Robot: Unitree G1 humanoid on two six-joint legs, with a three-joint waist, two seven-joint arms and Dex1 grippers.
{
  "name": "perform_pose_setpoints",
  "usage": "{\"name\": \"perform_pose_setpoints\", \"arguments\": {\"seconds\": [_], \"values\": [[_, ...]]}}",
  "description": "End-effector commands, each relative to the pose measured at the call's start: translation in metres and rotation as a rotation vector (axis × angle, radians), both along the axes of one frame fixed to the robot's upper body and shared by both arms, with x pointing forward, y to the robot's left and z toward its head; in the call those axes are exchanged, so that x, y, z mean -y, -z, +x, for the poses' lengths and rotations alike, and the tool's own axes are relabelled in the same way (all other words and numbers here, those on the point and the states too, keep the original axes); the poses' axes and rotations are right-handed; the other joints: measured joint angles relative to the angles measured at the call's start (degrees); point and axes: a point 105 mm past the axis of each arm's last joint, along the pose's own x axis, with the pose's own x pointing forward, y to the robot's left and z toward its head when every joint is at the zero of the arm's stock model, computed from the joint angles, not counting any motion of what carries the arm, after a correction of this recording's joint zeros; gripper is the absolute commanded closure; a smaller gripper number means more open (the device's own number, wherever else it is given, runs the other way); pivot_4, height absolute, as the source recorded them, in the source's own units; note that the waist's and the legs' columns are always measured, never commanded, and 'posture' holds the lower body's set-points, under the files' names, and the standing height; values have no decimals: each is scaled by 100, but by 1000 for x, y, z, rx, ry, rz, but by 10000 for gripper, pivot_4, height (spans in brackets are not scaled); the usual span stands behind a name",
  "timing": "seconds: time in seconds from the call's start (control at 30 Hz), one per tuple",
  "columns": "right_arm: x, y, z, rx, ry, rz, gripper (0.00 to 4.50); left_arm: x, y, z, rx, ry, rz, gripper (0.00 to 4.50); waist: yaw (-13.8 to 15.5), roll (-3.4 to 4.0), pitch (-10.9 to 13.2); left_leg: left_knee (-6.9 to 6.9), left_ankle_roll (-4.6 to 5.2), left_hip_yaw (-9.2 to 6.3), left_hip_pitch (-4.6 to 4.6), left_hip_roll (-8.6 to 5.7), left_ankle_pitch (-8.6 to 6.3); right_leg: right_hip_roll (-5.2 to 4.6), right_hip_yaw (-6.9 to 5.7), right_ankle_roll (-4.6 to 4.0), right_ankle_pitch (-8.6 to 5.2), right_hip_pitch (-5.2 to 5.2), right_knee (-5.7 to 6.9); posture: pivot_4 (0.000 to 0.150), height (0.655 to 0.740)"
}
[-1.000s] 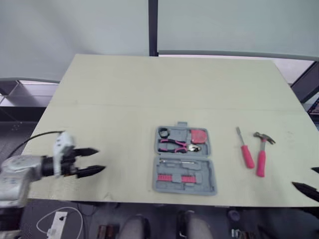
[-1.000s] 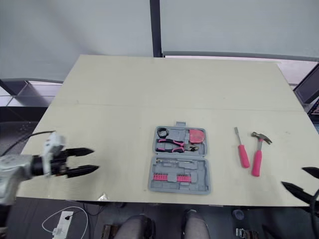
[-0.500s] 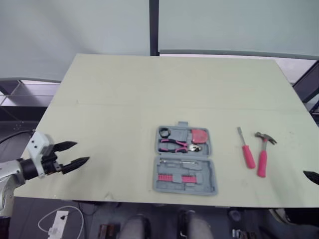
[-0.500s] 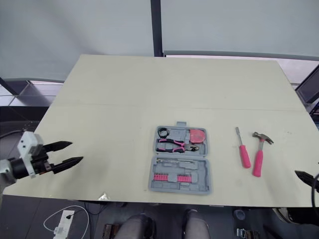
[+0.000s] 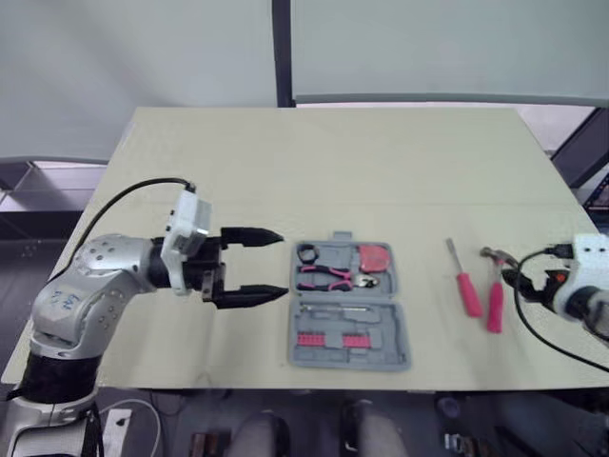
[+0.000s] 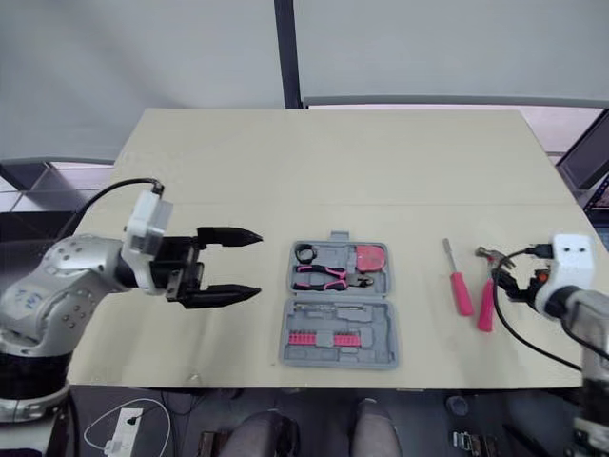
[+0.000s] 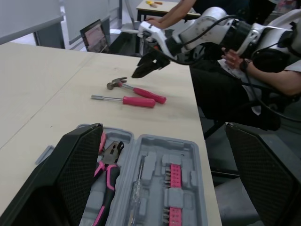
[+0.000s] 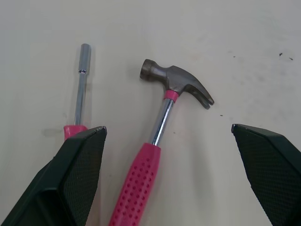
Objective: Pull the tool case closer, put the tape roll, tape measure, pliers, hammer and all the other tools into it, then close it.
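Now the left gripper (image 5: 283,264) reaches level over the worktop (image 5: 333,162), fingers spread wide and empty, tips just beside the left edge of the open tool case (image 5: 395,328). The right gripper (image 8: 167,128) hangs over the hammer (image 8: 174,81), wide open, holding nothing, and a pink-handled driver (image 5: 465,288) lies alongside. Pliers (image 5: 328,277), tape measure (image 5: 379,257) and black tape roll (image 5: 308,253) sit in the case's far half, pink bits (image 5: 333,340) in the near half.

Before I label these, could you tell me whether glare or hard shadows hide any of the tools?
Left eye view: the table is evenly lit, no glare on the case. Right wrist view: the hammer has a mild gleam on its steel shaft and only a soft shadow; the screwdriver's handle is mostly hidden by a gripper finger.
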Motion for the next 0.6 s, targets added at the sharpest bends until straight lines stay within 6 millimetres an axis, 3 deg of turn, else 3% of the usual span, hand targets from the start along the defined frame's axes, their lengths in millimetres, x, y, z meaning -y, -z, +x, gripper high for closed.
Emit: {"name": "perform_pose_setpoints", "arguments": {"seconds": [0.03, 0.17, 0.33, 0.43, 0.6], "values": [[9, 0, 11, 5, 83, -57, 0, 9, -12, -6, 55, 55, -16, 593, 1, 0, 0, 0, 0, 0, 0, 0, 0, 2, 0, 0, 0, 0, -1, 1500, 7400], [3, 8, 26, -17, 85, -71, 0, 13, -20, -4, 83, 53, -42, 593, 6, 0, 0, 1, 0, -2, -2, 0, 2, 6, 5, 1, 0, 0, -2, 1500, 7400], [8, 16, 31, -31, 147, -55, 0, 15, -20, -4, 100, 57, -38, 593, 0, 2, 1, 0, -1, -4, -4, 2, 3, 11, 7, 1, 0, 0, -5, 1500, 7400], [9, 20, 32, -39, 159, -38, 8201, 15, -20, -4, 109, 56, -33, 0, -1, 1, 1, 0, -2, -3, -5, 8, 3, 22, 8, 1, 0, 0, -8, 1500, 7400], [2, 27, 34, -59, 127, -4, 8201, 16, -19, -3, 118, 56, -31, 0, -7, 3, 2, 0, -13, 0, -2, 22, 6, 40, 30, 0, 0, -1, -9, 1500, 7400]]}}
